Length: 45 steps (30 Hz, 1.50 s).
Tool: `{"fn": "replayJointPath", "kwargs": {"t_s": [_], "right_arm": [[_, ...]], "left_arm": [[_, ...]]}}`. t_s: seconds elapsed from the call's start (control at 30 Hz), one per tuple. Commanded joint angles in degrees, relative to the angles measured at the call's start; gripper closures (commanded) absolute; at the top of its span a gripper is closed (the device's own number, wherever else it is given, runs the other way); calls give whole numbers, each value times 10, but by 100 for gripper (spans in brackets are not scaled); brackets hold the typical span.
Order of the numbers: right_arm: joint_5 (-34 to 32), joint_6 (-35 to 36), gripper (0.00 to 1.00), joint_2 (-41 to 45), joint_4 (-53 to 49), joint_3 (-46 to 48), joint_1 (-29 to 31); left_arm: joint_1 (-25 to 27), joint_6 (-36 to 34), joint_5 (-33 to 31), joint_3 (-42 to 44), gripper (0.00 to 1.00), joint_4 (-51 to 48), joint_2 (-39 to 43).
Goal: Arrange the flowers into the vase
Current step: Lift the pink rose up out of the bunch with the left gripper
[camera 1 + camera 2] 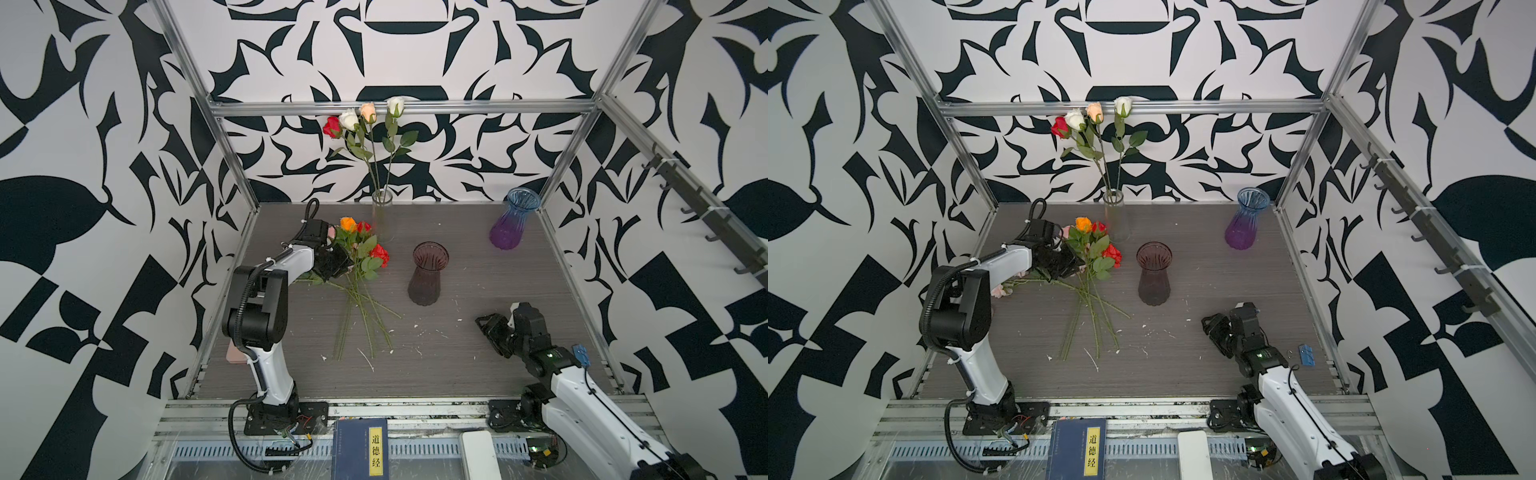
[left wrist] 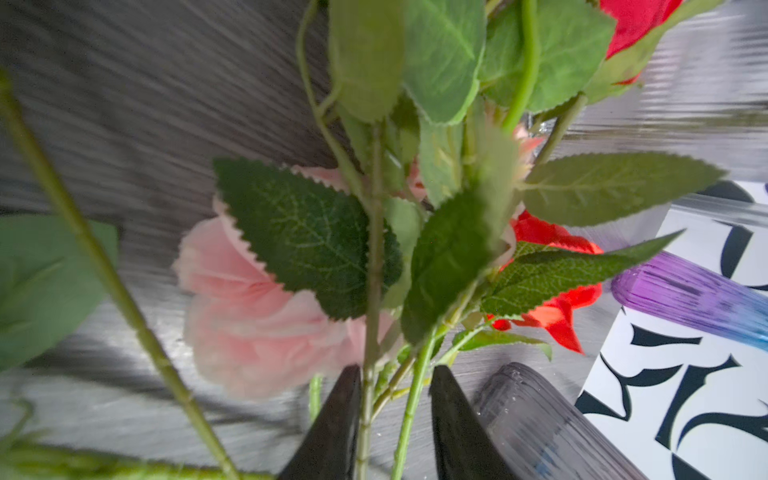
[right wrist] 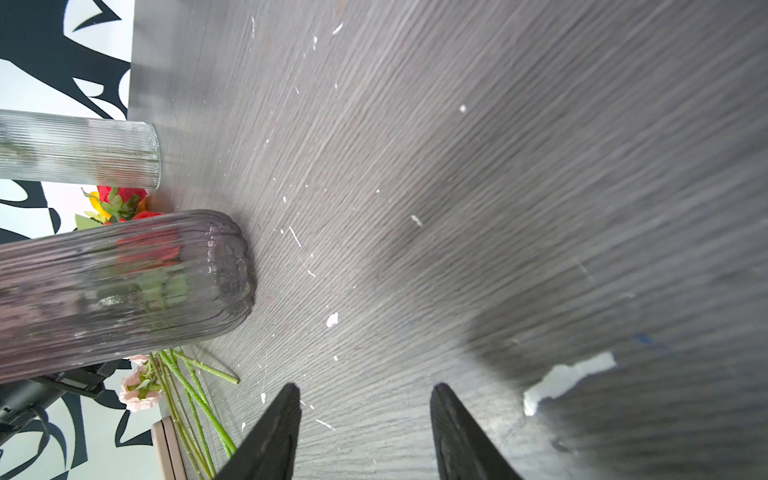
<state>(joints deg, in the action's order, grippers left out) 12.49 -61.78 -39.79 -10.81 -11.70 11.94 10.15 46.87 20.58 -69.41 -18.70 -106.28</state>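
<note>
A bunch of loose flowers [image 1: 358,255] [image 1: 1091,249] lies on the grey table, blooms toward the back and stems fanned toward the front. My left gripper [image 1: 332,262] [image 1: 1059,264] [image 2: 395,374] is down among their leaves, open, with two green stems [image 2: 368,399] between its jaws; one stem touches a finger and a gap stays beside the other. A pink frilly bloom [image 2: 249,307] and a red rose [image 2: 552,291] lie just beyond. The clear tall vase [image 1: 382,220] [image 1: 1116,220] holds several roses [image 1: 361,118]. My right gripper [image 1: 488,328] [image 1: 1212,326] [image 3: 365,390] rests open and empty at the front right.
A smoky ribbed vase [image 1: 428,274] [image 1: 1154,274] [image 3: 124,286] stands mid-table, right of the bunch. A blue-to-purple vase [image 1: 513,220] [image 1: 1246,220] stands at the back right. A book [image 1: 360,451] and a white block [image 1: 478,457] lie in front of the table edge.
</note>
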Motion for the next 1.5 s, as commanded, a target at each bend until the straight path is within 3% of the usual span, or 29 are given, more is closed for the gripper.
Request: {"fn": "replayJointPath", "kwargs": {"t_s": [0.0, 0.13, 0.37, 0.5, 0.6, 0.9, 1.3, 1.47], "right_arm": [[4, 3, 46, 6, 13, 1, -4], [4, 3, 46, 10, 11, 2, -4], [3, 3, 46, 16, 6, 2, -5], [3, 3, 46, 16, 4, 0, -5], [2, 3, 46, 16, 4, 0, -5], [4, 22, 46, 3, -18, -20, -6], [22, 31, 46, 1, -16, -17, -8], [18, 23, 47, 16, -8, -8, -8]], "left_arm": [[2, 6, 9, 12, 78, 8, 1], [2, 12, 16, 25, 88, 22, 7], [2, 12, 17, 31, 88, 25, 7], [2, 11, 20, 34, 99, 28, 13], [1, 13, 16, 36, 100, 27, 36], [2, -17, -42, 23, 100, -17, 215], [2, 59, -45, 74, 100, 36, 480], [2, 26, -48, 45, 100, 20, 542]]}}
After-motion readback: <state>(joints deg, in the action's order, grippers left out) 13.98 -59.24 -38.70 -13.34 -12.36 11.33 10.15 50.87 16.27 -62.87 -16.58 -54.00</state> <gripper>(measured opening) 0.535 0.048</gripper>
